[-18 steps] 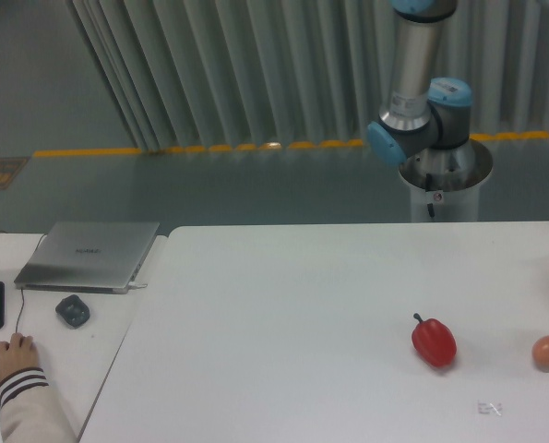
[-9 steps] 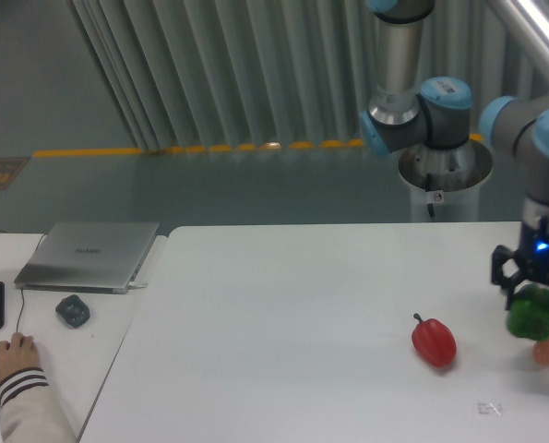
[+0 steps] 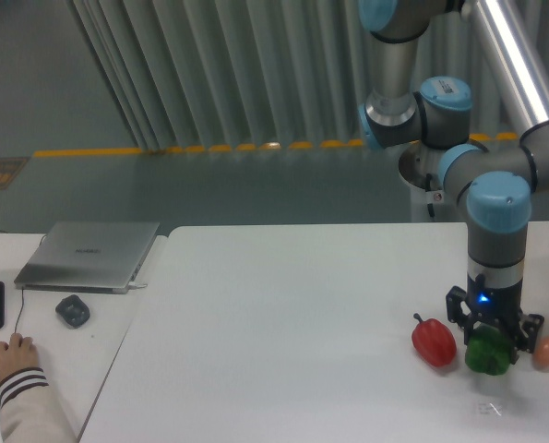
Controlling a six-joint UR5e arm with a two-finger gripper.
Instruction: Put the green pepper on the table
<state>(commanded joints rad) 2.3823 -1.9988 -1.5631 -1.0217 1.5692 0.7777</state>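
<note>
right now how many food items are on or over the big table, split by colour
green: 1, the green pepper in the gripper
red: 1, the red pepper
orange-brown: 1, the egg-shaped object
total: 3

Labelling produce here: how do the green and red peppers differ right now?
The green pepper is glossy dark green and held in the gripper; the red pepper is bright red and lies free on the table. The red one's dark stem shows; the green one's top is hidden. Both look similar in size.
</note>
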